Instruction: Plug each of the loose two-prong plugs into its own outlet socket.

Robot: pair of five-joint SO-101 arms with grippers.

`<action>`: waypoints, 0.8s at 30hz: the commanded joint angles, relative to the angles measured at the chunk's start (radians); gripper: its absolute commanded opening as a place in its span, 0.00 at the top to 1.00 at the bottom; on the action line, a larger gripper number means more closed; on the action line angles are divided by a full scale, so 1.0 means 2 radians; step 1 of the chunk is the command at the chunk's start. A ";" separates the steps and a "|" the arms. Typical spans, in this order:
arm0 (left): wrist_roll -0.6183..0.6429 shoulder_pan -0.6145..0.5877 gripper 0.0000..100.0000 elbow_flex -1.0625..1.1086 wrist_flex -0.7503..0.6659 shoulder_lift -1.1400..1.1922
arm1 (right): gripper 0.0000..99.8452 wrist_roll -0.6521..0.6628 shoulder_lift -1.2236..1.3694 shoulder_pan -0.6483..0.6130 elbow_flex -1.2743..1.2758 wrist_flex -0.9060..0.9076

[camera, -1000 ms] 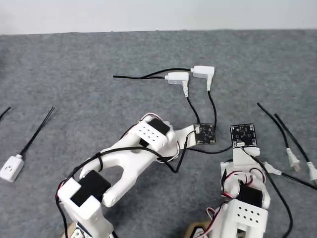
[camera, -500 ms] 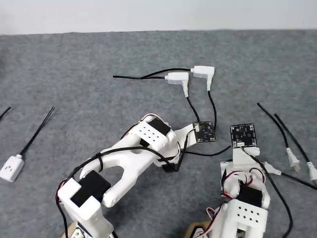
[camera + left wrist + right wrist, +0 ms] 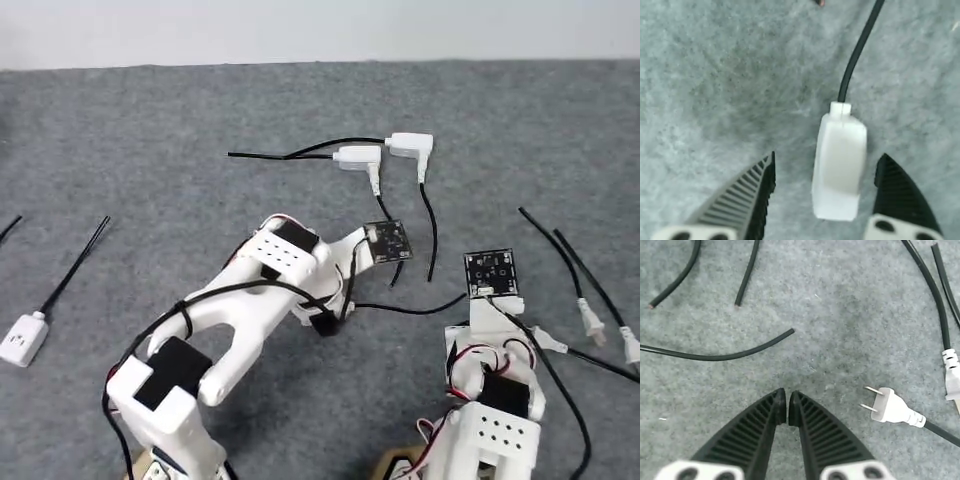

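my left hand [image 3: 828,159] has just pushed forward over the carpet, fingers apart and empty, so the white outlet socket [image 3: 839,165] now lies between them, ready, i judge, for gripping, the loose plug [image 3: 590,322] well apart to its right.

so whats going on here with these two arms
The left gripper hangs open over the grey carpet, with a white socket block lying between its fingers. The right gripper is shut on nothing, and a loose two-prong plug lies beside it on the carpet. Neither arm holds a plug yet.
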 commanded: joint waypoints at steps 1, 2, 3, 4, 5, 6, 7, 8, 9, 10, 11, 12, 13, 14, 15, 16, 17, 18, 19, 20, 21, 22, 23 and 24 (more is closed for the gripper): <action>-0.036 -0.017 0.70 -0.018 0.002 -0.008 | 0.99 -0.001 -0.005 -0.012 -0.004 -0.011; -0.041 -0.021 0.70 -0.024 0.002 -0.008 | 0.99 -0.001 -0.005 -0.012 -0.004 -0.011; -0.043 -0.027 0.70 -0.033 0.002 -0.008 | 0.99 -0.001 -0.005 -0.012 -0.004 -0.011; -0.043 -0.032 0.70 -0.045 0.003 -0.008 | 0.99 -0.001 -0.005 -0.013 -0.004 -0.011; -0.043 -0.037 0.70 -0.058 0.005 -0.007 | 0.99 -0.001 -0.005 -0.013 -0.004 -0.011; -0.043 -0.044 0.70 -0.069 0.004 -0.004 | 0.99 -0.001 -0.005 -0.013 -0.004 -0.011; -0.043 -0.049 0.70 -0.079 0.001 -0.003 | 0.99 -0.001 -0.005 -0.013 -0.004 -0.011; -0.044 -0.054 0.70 -0.085 -0.005 -0.002 | 0.99 -0.001 -0.005 -0.013 -0.004 -0.011; -0.044 -0.058 0.70 -0.086 -0.014 0.001 | 0.99 -0.001 -0.005 -0.013 -0.004 -0.011; -0.044 -0.061 0.70 -0.088 -0.023 0.006 | 0.99 -0.001 -0.005 -0.013 -0.004 -0.011; -0.044 -0.063 0.70 -0.091 -0.031 0.012 | 0.99 -0.001 -0.005 -0.013 -0.004 -0.011; -0.042 -0.064 0.70 -0.093 -0.033 0.016 | 0.99 -0.001 -0.005 -0.014 -0.004 -0.011; -0.042 -0.063 0.70 -0.096 -0.028 0.018 | 0.99 -0.001 -0.005 -0.014 -0.004 -0.011; -0.042 -0.061 0.70 -0.099 -0.018 0.020 | 0.99 -0.001 -0.005 -0.014 -0.004 -0.011; -0.041 -0.057 0.70 -0.105 -0.004 0.018 | 0.99 -0.001 -0.005 -0.015 -0.004 -0.011; -0.041 -0.053 0.70 -0.110 0.014 0.013 | 0.99 -0.001 -0.005 -0.015 -0.004 -0.011; -0.041 -0.048 0.70 -0.115 0.032 0.005 | 0.99 -0.001 -0.005 -0.015 -0.004 -0.011; -0.041 -0.044 0.70 -0.119 0.052 -0.005 | 0.99 -0.001 -0.005 -0.015 -0.004 -0.011; -0.041 -0.037 0.70 -0.123 0.073 -0.021 | 0.99 -0.001 -0.005 -0.015 -0.004 -0.011; -0.041 -0.030 0.70 -0.124 0.095 -0.040 | 0.99 -0.001 -0.005 -0.015 -0.004 -0.011; -0.041 -0.023 0.70 -0.125 0.118 -0.064 | 0.99 -0.001 -0.005 -0.015 -0.004 -0.011; -0.040 -0.015 0.70 -0.125 0.143 -0.090 | 0.99 -0.001 -0.005 -0.015 -0.004 -0.011; -0.031 -0.007 0.70 -0.124 0.171 -0.120 | 0.99 -0.001 -0.005 -0.015 -0.004 -0.011; -0.017 -0.003 0.70 -0.124 0.193 -0.150 | 0.99 -0.001 -0.005 -0.015 -0.004 -0.011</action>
